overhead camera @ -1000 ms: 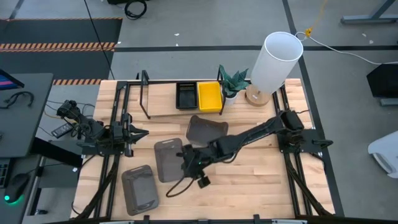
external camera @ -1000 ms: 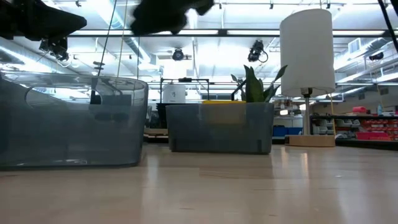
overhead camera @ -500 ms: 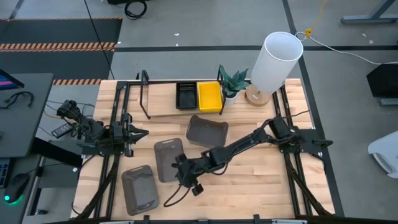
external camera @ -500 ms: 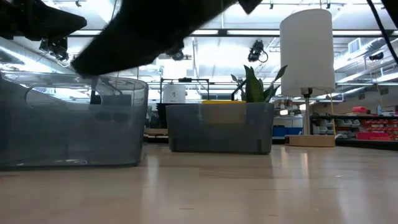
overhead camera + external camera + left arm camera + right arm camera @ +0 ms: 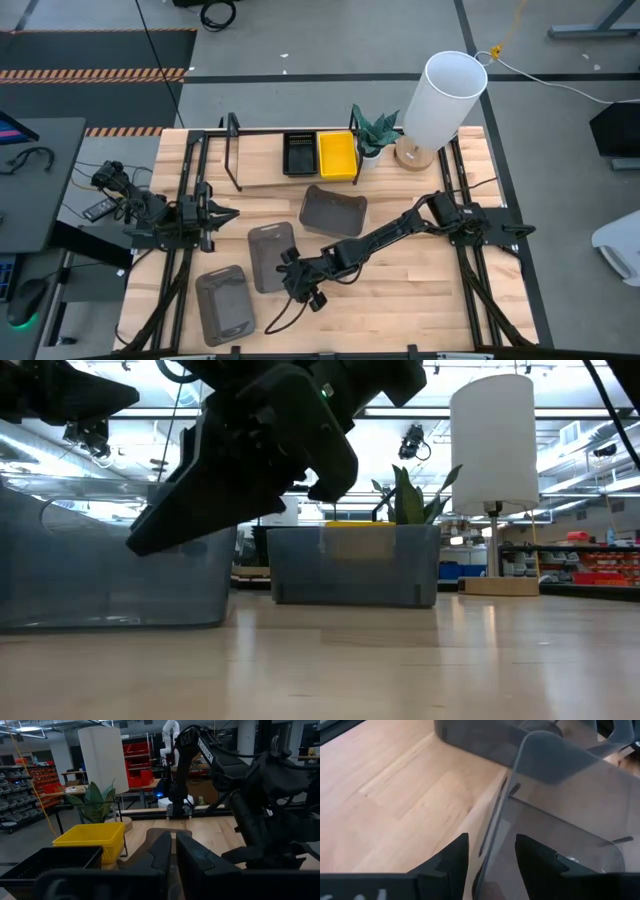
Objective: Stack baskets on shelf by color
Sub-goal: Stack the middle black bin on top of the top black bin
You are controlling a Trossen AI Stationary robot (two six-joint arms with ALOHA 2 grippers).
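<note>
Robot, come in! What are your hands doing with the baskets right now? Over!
Right gripper open, straddling middle grey basket wall. Left gripper parked at table's left edge, nearly closed. Nothing blocking.

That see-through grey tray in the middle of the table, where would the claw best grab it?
Probably the thin upright side wall of the middle smoky-grey translucent plastic basket, taken from above with one finger inside and one outside. It lies flat and open-topped, too wide to span. The right gripper, open, already straddles that rim.
</note>
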